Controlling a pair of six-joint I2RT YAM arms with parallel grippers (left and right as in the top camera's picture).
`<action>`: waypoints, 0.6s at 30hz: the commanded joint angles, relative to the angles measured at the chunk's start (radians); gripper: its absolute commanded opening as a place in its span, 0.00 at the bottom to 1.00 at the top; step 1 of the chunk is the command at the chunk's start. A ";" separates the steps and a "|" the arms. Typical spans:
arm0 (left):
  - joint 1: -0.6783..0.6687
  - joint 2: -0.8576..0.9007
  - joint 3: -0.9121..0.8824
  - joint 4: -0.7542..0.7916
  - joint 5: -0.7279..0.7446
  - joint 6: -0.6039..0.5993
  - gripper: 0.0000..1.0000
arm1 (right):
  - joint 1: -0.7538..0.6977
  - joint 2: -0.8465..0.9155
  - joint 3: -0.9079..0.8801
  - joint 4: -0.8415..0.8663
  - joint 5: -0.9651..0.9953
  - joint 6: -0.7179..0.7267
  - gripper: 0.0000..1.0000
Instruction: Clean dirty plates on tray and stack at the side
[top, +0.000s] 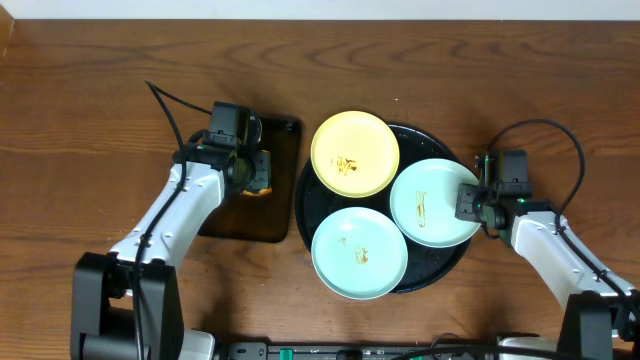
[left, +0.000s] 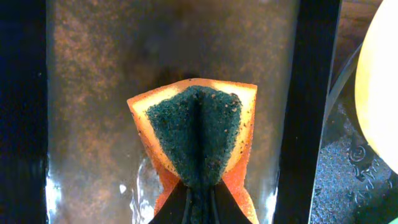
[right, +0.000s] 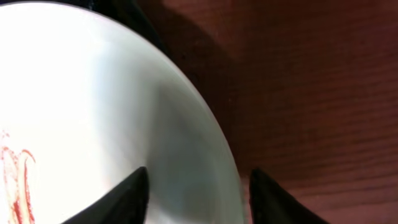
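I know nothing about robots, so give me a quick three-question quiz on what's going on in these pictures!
1. True or false: the left hand is pinching the sponge.
2. How many plates lie on the round black tray? A two, B three, C four.
3. Fill in: the right hand is open, its fingers either side of the ____ of a mint-white plate.

Key: 1 true; 2 B; 3 rim.

Three plates (top: 355, 152) (top: 435, 203) (top: 359, 252) — one round tray (top: 303, 200), one rectangular tray (top: 240, 222) — one sponge (left: 199, 130)
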 joint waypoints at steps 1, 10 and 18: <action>-0.001 -0.010 -0.002 0.001 -0.008 -0.006 0.08 | 0.006 0.005 0.017 -0.002 0.016 0.005 0.45; -0.001 -0.049 0.001 0.017 -0.008 -0.005 0.08 | 0.006 0.005 0.017 -0.002 0.024 0.005 0.24; -0.001 -0.148 0.001 0.040 -0.009 -0.005 0.08 | 0.006 0.005 0.017 -0.003 0.024 0.005 0.10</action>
